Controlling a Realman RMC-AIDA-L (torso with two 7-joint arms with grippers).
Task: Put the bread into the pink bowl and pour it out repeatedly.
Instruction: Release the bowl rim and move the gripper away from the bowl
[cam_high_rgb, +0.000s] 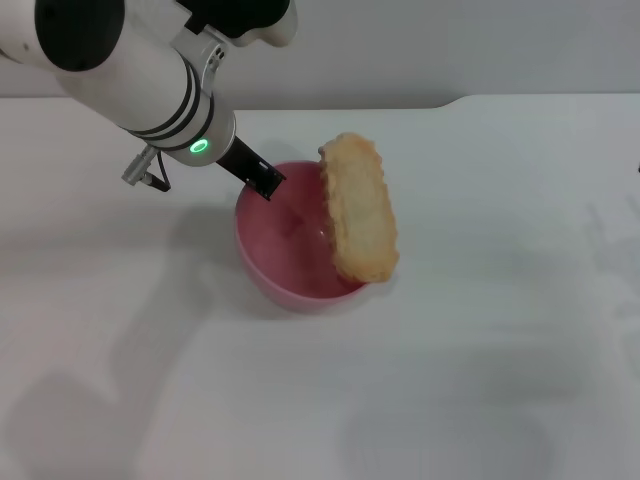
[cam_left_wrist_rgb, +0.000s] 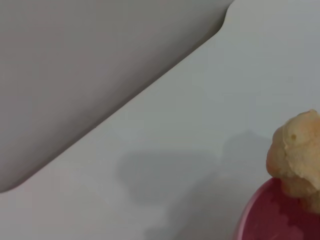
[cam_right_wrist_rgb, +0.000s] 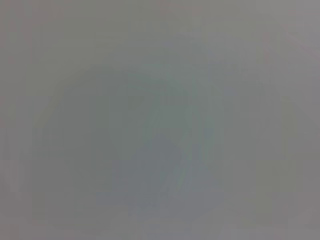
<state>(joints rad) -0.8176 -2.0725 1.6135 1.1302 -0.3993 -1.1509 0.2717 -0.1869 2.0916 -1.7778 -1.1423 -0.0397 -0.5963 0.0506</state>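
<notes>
The pink bowl (cam_high_rgb: 285, 280) is held up above the middle of the white table, tipped towards the right. The bread (cam_high_rgb: 360, 210) stands on edge across the bowl's right rim, its paler plain side facing me, with its lower end past the rim. My left gripper (cam_high_rgb: 264, 180) is at the bowl's far-left rim, with a black finger on the rim, gripping it. In the left wrist view one end of the bread (cam_left_wrist_rgb: 297, 150) shows above the bowl's rim (cam_left_wrist_rgb: 265, 212). My right gripper is out of view.
The white table (cam_high_rgb: 480, 380) runs around the bowl on all sides. Its back edge (cam_high_rgb: 400, 104) meets a grey wall behind. The right wrist view shows only a plain grey surface.
</notes>
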